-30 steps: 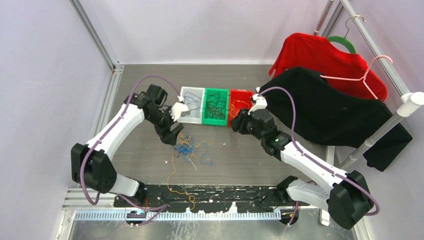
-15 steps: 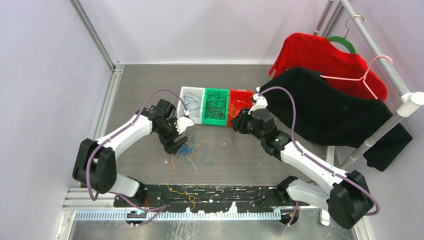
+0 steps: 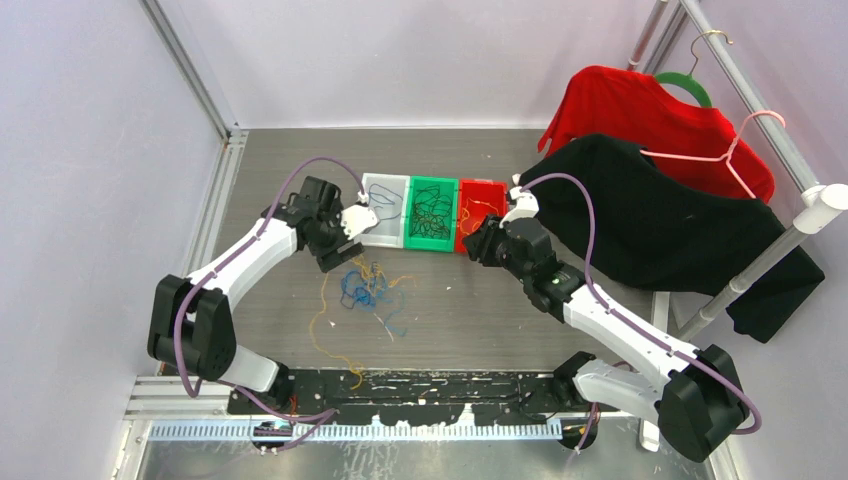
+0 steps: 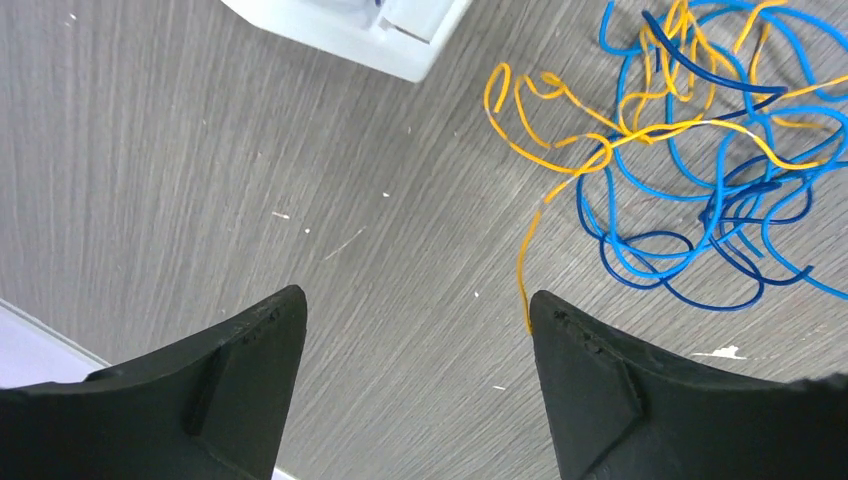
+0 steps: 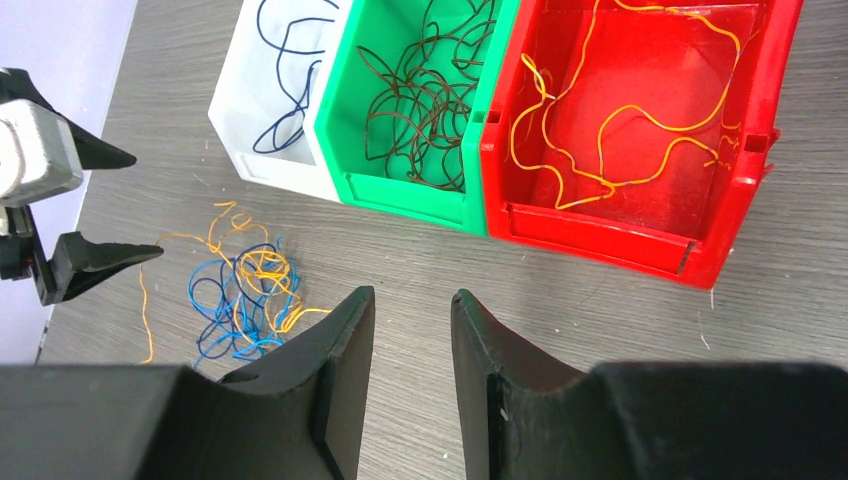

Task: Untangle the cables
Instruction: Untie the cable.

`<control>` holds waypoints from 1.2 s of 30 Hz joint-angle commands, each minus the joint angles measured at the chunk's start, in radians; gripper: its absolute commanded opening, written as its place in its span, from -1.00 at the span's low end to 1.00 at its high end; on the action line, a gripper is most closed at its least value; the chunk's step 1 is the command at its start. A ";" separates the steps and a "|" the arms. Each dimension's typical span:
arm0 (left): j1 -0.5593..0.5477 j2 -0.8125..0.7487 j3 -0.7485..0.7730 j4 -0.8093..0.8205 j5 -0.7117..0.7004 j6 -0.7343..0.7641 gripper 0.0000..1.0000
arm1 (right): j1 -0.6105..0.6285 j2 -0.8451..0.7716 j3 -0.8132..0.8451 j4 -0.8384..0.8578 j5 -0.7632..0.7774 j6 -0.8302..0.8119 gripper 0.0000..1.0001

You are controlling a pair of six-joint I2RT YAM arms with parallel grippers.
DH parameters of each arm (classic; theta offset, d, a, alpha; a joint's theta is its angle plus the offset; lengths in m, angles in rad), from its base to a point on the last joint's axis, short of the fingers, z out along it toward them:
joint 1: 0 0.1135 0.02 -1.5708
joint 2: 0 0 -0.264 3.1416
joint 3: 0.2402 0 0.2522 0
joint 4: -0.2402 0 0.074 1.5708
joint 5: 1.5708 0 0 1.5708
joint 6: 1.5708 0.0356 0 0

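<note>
A tangle of blue and orange-yellow cables (image 3: 365, 290) lies on the grey table in front of the bins; it also shows in the left wrist view (image 4: 690, 150) and the right wrist view (image 5: 240, 290). One long orange strand (image 3: 325, 320) trails from it toward the near edge. My left gripper (image 3: 335, 255) is open and empty, just left of the tangle; an orange strand (image 4: 522, 270) runs down to its right fingertip (image 4: 560, 330). My right gripper (image 3: 475, 245) is open and empty, its jaws a little apart, above the table in front of the red bin.
Three bins stand in a row: white (image 3: 385, 240) with dark blue cable, green (image 3: 430, 244) with dark cables, red (image 3: 482, 183) with orange cables. A red shirt (image 3: 650, 115) and a black shirt (image 3: 660, 220) hang on a rack at the right.
My left gripper has pulled back from the tangle toward the white bin and is open. The tangle and its long orange strand have shifted left. The right arm has barely moved.
</note>
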 commanded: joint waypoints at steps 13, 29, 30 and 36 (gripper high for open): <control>0.001 -0.076 -0.073 -0.116 0.151 0.026 0.73 | -0.003 -0.042 0.015 0.039 0.029 0.038 -0.26; 0.056 0.151 0.007 0.027 0.157 -0.011 -0.37 | -0.002 -0.097 0.007 0.022 0.041 0.059 -0.33; 0.055 0.140 0.019 0.011 0.161 -0.012 -0.53 | -0.003 -0.097 0.008 0.026 0.039 0.059 -0.32; 0.055 0.015 0.256 -0.198 0.254 -0.004 -1.00 | -0.002 -0.074 0.008 0.139 -0.037 0.043 -0.13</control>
